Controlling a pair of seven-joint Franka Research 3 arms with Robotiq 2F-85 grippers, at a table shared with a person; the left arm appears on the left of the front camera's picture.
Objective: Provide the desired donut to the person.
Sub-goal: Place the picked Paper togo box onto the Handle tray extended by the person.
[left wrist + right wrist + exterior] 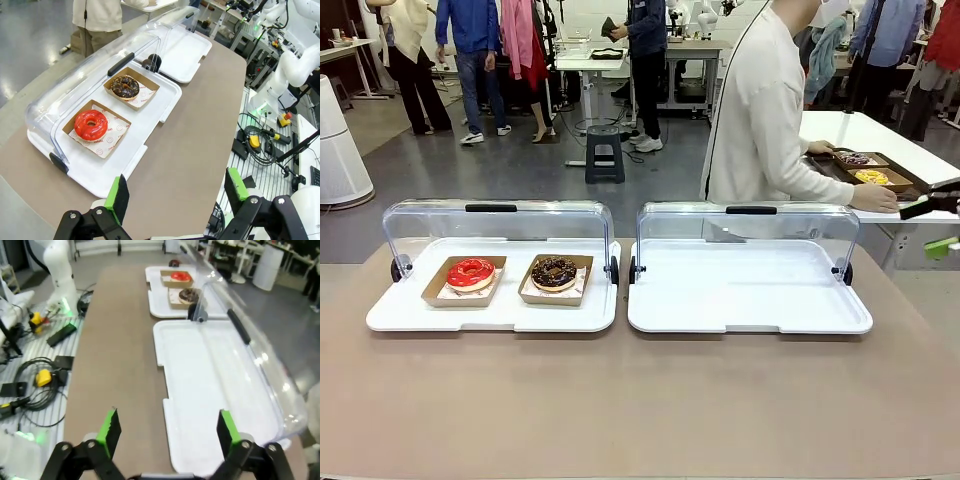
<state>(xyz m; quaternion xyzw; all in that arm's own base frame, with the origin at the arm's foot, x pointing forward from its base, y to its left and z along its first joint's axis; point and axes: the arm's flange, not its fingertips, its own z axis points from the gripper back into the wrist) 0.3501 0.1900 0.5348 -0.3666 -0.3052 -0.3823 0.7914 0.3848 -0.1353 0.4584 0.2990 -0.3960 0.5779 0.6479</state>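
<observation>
— Brown tabletop (200,125), stock?

— Ahead of my left gripper (177,192), jaws apart, empty: red-glazed ring donut (91,124) and chocolate-sprinkled ring donut (125,86), each in a brown card tray. Soft, glaze smears; I'd grip the card tray's edge.

— Right gripper (167,432)?

— Spread, empty, past the right end of the bare white tray (210,385). The person in the cream cardigan (760,110) faces right; desired donut unclear.

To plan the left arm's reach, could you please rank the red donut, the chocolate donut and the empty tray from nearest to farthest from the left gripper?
From the left gripper:
1. Red donut, near box.
2. Chocolate donut, next box.
3. Empty tray, far end.
</observation>
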